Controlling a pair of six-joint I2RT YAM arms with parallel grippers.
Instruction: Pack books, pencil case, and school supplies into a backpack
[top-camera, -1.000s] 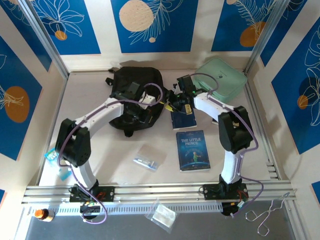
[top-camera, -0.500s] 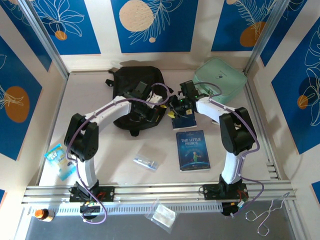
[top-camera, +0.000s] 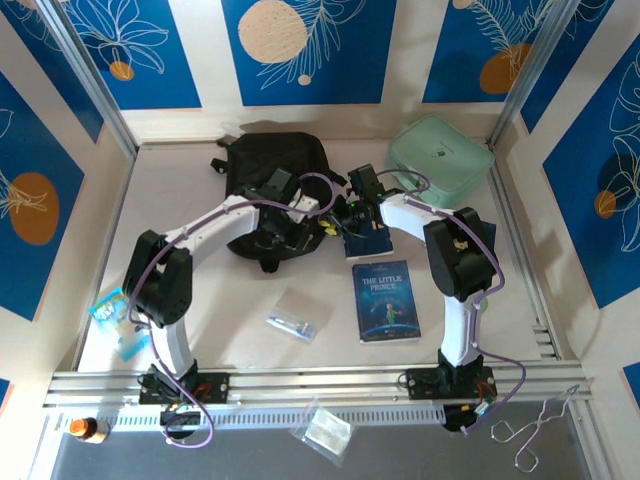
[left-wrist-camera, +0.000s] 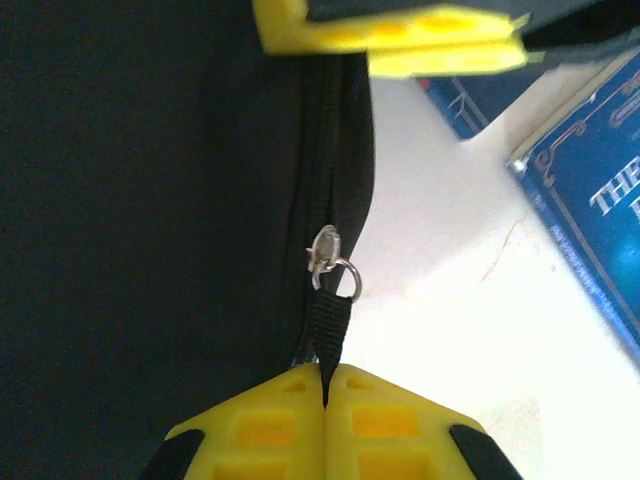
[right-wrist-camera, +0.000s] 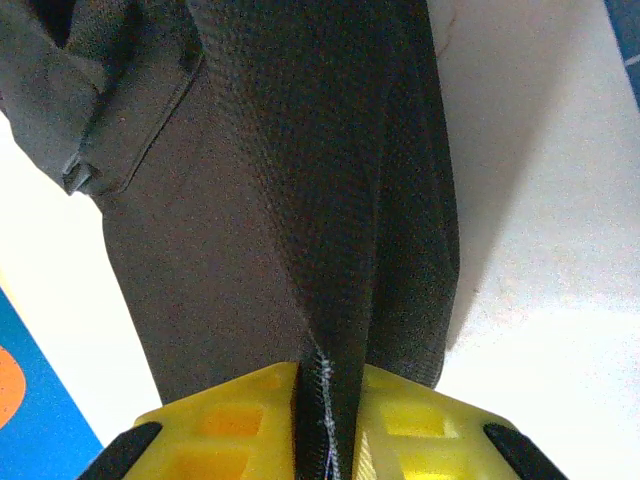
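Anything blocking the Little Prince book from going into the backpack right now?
Yes, the zip: it looks shut along the backpack edge. The left gripper is clamped on its pull strap, and the right gripper pinches the backpack fabric.

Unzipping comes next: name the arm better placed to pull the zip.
Left. The left gripper is shut on the black strap zip pull of the soft black fabric backpack; the right gripper pinches fabric.

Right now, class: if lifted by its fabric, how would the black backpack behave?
Probably floppy: the backpack fabric bunches into a ridge where the right gripper pinches it. Likely to sag rather than lift whole, lying slumped. Its zip pull, in the left gripper, looks taut.
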